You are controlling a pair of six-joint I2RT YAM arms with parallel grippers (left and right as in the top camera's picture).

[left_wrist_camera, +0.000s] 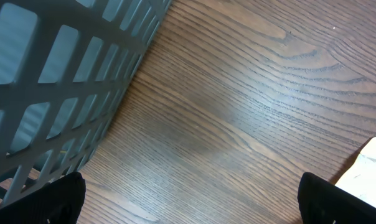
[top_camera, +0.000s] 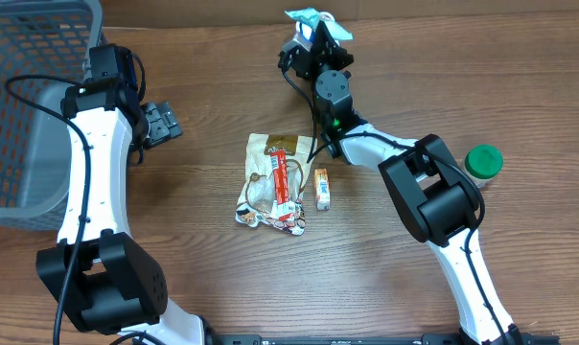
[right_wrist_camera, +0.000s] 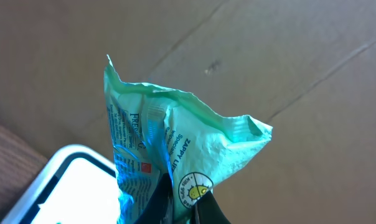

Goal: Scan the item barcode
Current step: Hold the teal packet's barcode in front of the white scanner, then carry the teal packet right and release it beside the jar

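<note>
Top centre, the right gripper [top_camera: 311,40] clamps a green packet [top_camera: 320,19]; the left gripper [top_camera: 170,123] gapes beside the grey basket [top_camera: 21,57], upper left, contents unclear.

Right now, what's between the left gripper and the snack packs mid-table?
Nothing: only bare tabletop lies between the open left gripper and the snack packs, as the overhead and left wrist views show.

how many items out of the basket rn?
At least 5, not counting the white device by the right gripper: teal packet in the right gripper, red stick packet on a snack bag mid-table, small orange box beside it, green-lidded jar by the right arm. The bag pile may hide more.
</note>
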